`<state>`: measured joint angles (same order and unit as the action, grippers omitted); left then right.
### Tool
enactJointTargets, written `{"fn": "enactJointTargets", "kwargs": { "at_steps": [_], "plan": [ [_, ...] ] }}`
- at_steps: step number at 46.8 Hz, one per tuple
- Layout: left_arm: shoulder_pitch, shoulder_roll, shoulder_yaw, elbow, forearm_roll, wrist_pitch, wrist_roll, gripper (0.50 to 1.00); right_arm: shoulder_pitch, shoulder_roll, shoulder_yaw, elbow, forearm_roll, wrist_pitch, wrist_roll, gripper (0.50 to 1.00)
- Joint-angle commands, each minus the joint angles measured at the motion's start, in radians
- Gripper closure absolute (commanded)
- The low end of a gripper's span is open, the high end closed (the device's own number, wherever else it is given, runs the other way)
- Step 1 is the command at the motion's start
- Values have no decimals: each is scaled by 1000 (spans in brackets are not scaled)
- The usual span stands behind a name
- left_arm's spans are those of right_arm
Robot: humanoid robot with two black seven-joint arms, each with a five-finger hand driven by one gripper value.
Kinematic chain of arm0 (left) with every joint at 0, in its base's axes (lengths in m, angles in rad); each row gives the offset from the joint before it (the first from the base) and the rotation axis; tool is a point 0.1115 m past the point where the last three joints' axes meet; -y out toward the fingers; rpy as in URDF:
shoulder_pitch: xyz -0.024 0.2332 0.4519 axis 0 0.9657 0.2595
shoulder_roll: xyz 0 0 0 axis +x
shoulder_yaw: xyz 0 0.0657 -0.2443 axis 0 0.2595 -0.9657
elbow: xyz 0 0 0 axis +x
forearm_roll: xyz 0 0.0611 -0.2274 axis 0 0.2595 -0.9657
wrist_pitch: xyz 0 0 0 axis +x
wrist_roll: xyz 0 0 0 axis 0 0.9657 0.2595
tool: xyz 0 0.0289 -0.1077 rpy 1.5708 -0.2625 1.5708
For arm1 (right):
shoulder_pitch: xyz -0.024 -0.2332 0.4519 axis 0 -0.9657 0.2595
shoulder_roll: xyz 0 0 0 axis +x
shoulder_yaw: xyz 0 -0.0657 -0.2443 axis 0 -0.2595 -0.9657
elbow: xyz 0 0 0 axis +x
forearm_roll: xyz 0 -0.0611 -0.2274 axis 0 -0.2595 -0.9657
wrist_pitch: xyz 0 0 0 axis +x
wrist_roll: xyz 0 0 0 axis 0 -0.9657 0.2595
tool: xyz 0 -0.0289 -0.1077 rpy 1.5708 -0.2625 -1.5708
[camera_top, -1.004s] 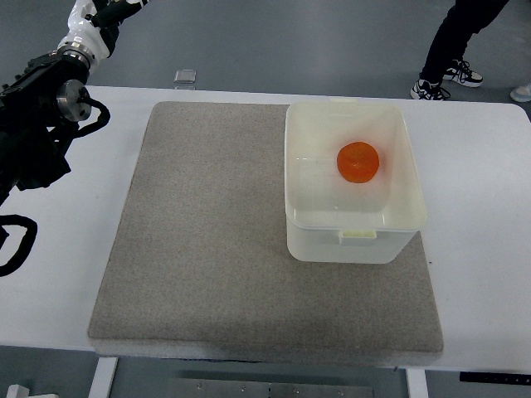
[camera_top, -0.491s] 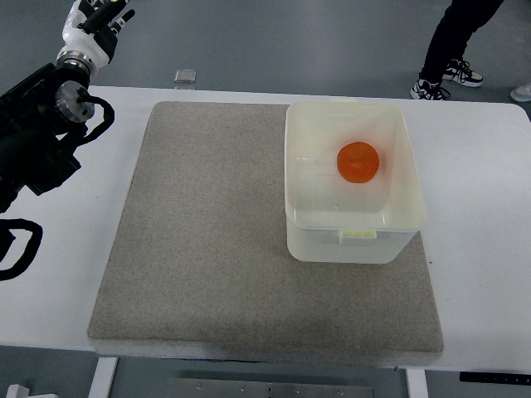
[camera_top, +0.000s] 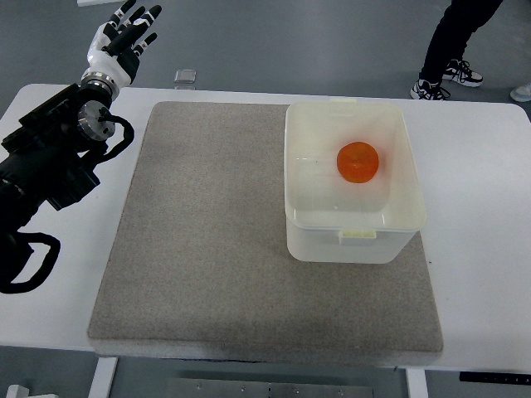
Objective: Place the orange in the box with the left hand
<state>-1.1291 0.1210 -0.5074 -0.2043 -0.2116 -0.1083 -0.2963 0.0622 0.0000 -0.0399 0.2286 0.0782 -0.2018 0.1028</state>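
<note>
Orange (camera_top: 358,162) lies in box (camera_top: 398,222); left hand (camera_top: 120,43) fingers (camera_top: 139,16) extended, holding nothing

Person (camera_top: 452,41) cut off above the legs by top edge

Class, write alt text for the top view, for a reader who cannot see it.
A round orange sits inside a translucent white plastic box on a grey felt mat covering a white table. The robot's left hand, empty with fingers spread, is raised past the table's far left corner.
</note>
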Motion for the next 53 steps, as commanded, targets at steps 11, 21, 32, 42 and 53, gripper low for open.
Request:
{"fn": "enactJointTargets", "kwargs": {
  "at_steps": [11, 21, 32, 42, 53],
  "plan": [
    [0, 5, -3, 0, -2, -14, -7, 606, -1, 0, 0, 0, 0, 1, 0, 556],
    [0, 11, -5, 0, 0, -14, -7, 602, -1, 0, 0, 0, 0, 1, 0, 556],
    [-1, 11, -5, 0, 0, -14, -7, 600, 1, 0, 0, 0, 0, 1, 0, 556],
    [0, 12, -5, 0, 0, -14, -9, 598, -1, 0, 0, 0, 0, 1, 0, 556],
    [3, 12, -5, 0, 0, -14, -9, 596, -7, 0, -2, 0, 11, 1, -5, 556]
  ]
}}
